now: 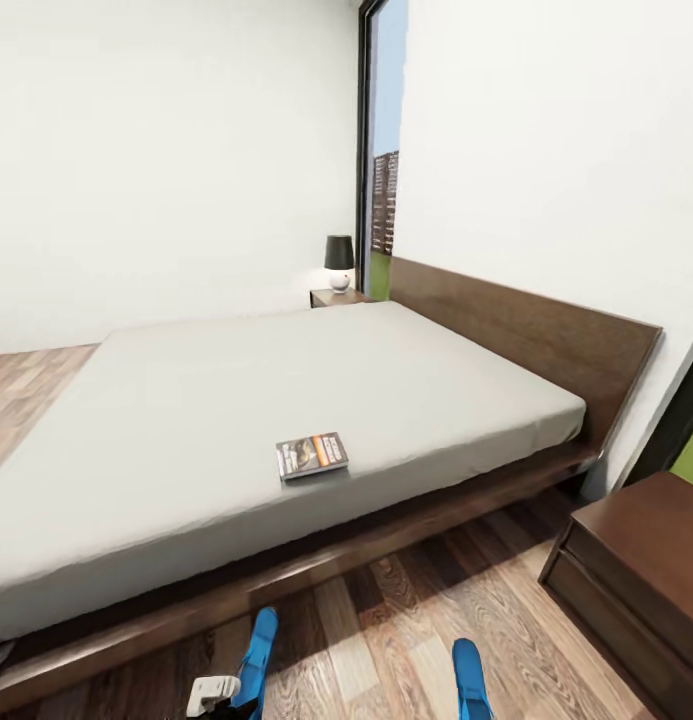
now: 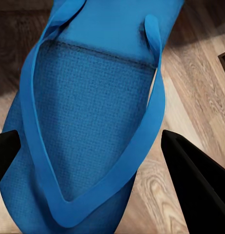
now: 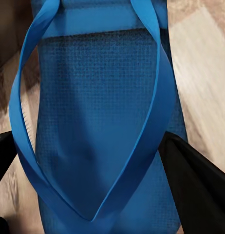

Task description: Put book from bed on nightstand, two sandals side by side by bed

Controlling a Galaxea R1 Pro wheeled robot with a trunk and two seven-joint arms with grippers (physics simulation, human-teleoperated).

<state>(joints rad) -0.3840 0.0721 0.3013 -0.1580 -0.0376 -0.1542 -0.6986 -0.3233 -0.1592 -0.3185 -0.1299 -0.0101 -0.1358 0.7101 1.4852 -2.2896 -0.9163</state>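
The book (image 1: 311,455) lies flat on the grey mattress of the bed (image 1: 236,400), close to its near edge. Two blue sandals show at the bottom of the head view, one on the left (image 1: 257,655) and one on the right (image 1: 469,680), heels towards the bed. In the left wrist view my left gripper (image 2: 90,137) has its black fingers (image 2: 195,185) against both sides of a sandal (image 2: 88,97). My right gripper (image 3: 88,139) holds the other sandal (image 3: 98,87) the same way. One nightstand (image 1: 636,570) stands at the near right, another (image 1: 336,297) beyond the bed.
A black-shaded lamp (image 1: 338,260) stands on the far nightstand, beside a tall window (image 1: 383,200). The dark headboard (image 1: 526,330) runs along the right wall. Wood-plank floor (image 1: 386,620) lies between the bed frame and the near nightstand.
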